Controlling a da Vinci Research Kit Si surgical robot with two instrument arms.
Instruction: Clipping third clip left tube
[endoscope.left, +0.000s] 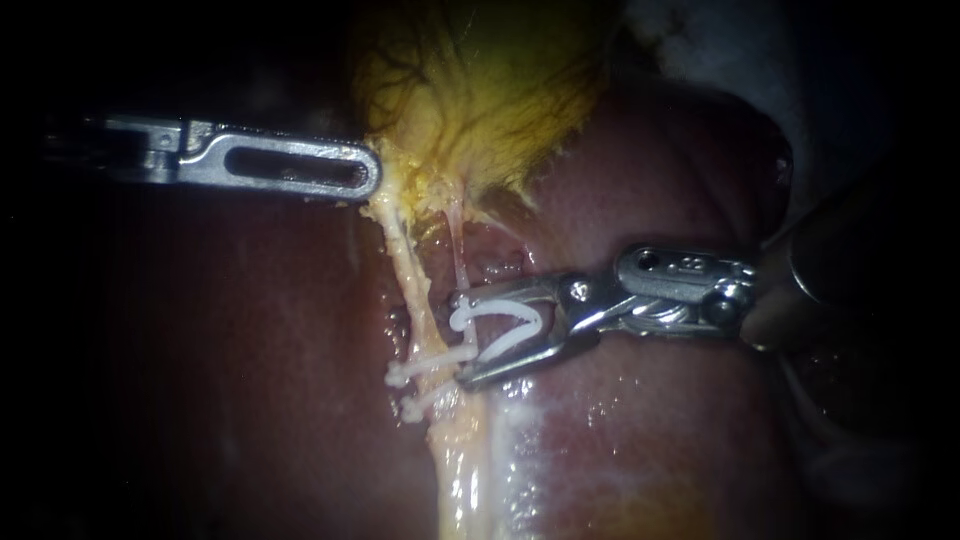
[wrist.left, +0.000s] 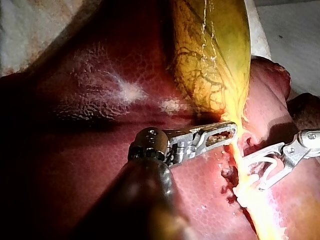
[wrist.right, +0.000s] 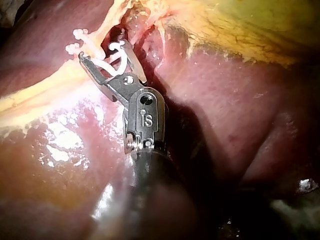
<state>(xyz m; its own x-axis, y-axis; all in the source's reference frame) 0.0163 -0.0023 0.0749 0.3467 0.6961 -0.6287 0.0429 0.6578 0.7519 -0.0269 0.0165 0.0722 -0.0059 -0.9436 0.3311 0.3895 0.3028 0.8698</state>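
Endoscope view: left tube runs from the gallbladder toward the near edge, over the liver. Two clips already cross it low down. Right instrument comes in from the right, jaws pointing left, spread wide and carrying a white clip, its mouth just right of the tube, not seen around it. Left instrument lies level, pointing right, jaws clamped on the gallbladder's lower edge.
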